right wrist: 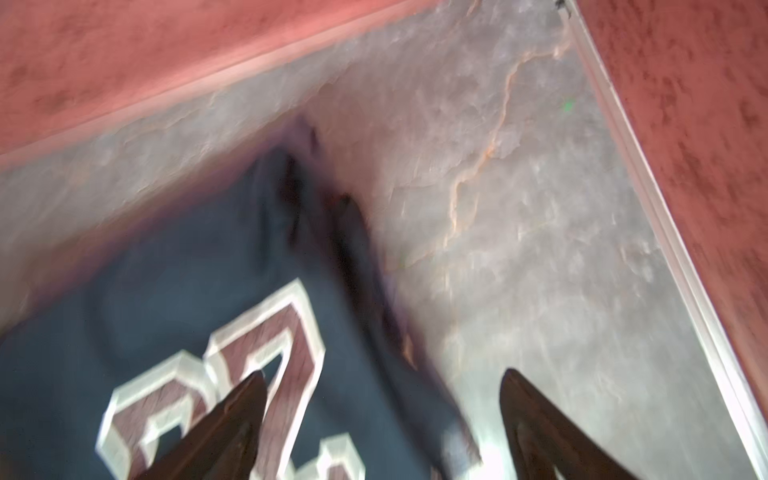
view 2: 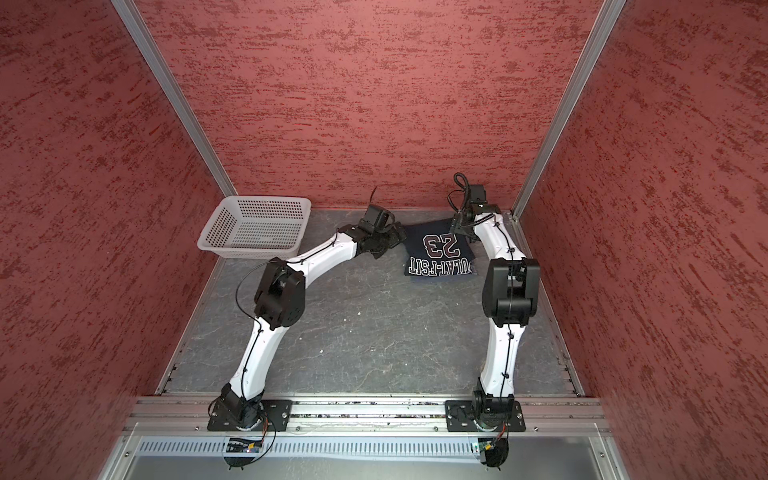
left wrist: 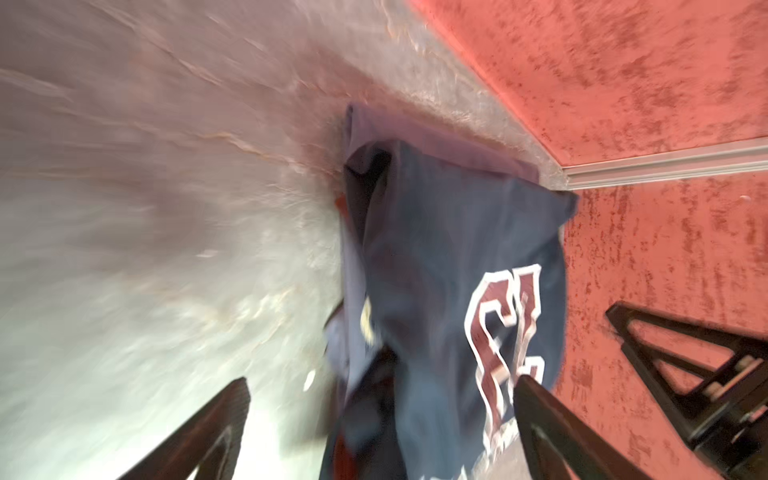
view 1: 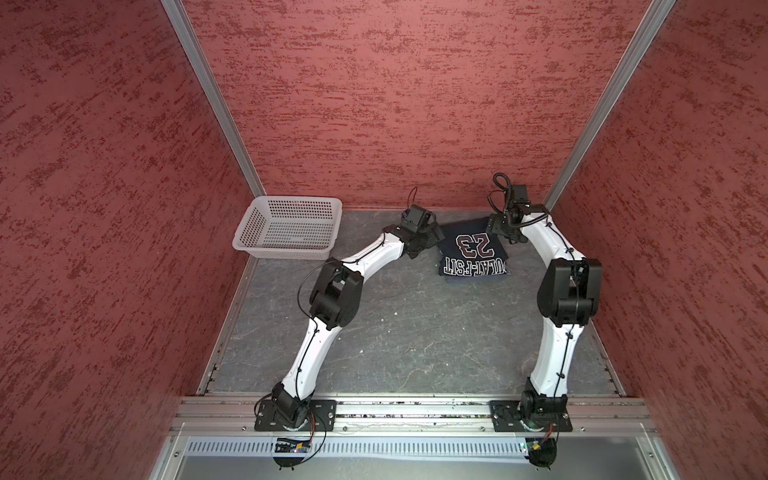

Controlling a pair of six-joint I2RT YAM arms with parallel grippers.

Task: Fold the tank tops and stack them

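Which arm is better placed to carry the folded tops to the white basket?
Probably left: the left tool, open, flanks the navy top on the basket side; the right tool sits opposite.

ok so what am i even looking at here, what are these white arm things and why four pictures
Two white robot arms are bolted to a rail at the front of a grey table. Two pictures look down from two overhead cameras; the other two, blurry, come from cameras on the wrists. Each arm ends in a pincer: the left pincer and right pincer both stand open, holding nothing. Between them lies a folded navy tank top printed 23, with a lighter blue top showing underneath. A white basket sits in the far left corner.
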